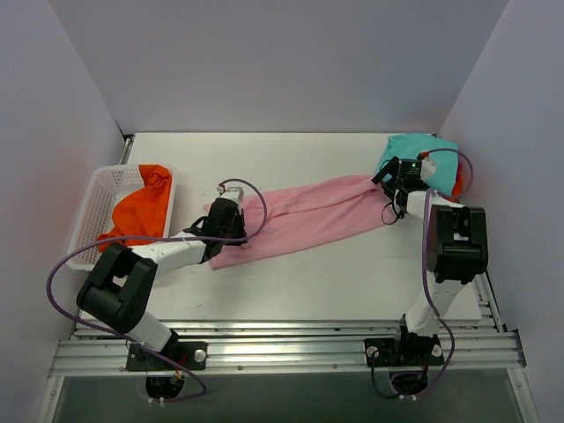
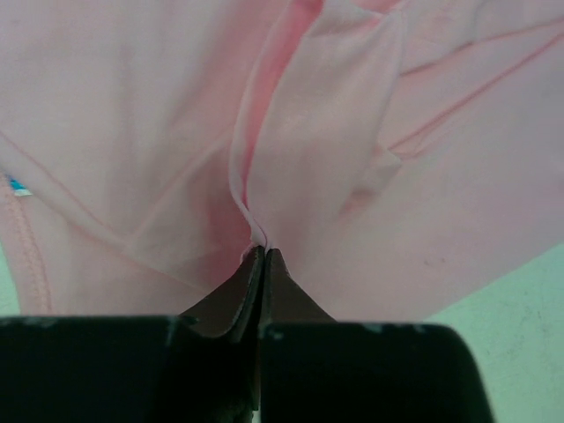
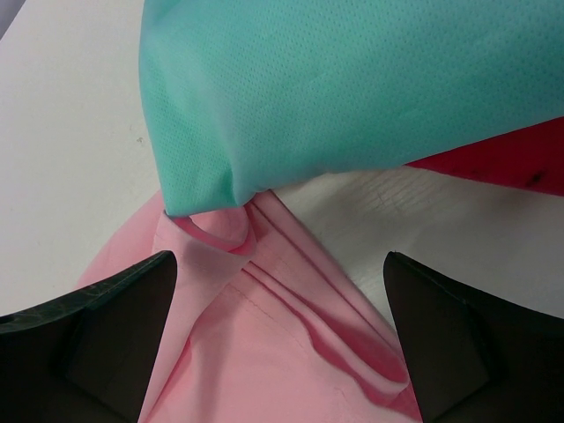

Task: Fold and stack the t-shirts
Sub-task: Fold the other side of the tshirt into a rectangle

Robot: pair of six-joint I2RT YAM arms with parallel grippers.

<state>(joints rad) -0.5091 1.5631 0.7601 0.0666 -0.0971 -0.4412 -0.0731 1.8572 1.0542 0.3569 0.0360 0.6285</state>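
Note:
A light pink t-shirt [image 1: 304,218] lies stretched in a long band across the table. My left gripper [image 1: 231,211] is shut on a pinched fold of the pink t-shirt [image 2: 256,231] at its left end. My right gripper [image 1: 394,179] is open over the shirt's right end, its fingers [image 3: 115,326] either side of the pink cloth [image 3: 282,344] without holding it. A folded teal t-shirt [image 1: 421,152] lies at the back right on a red t-shirt [image 1: 456,183]; both show in the right wrist view, teal [image 3: 352,88] and red [image 3: 502,159]. A bright orange t-shirt [image 1: 145,207] sits in the basket.
A white plastic mesh basket [image 1: 99,196] stands at the left edge of the table. Pale walls enclose the table on the left, back and right. A metal rail [image 1: 282,348] runs along the near edge by the arm bases.

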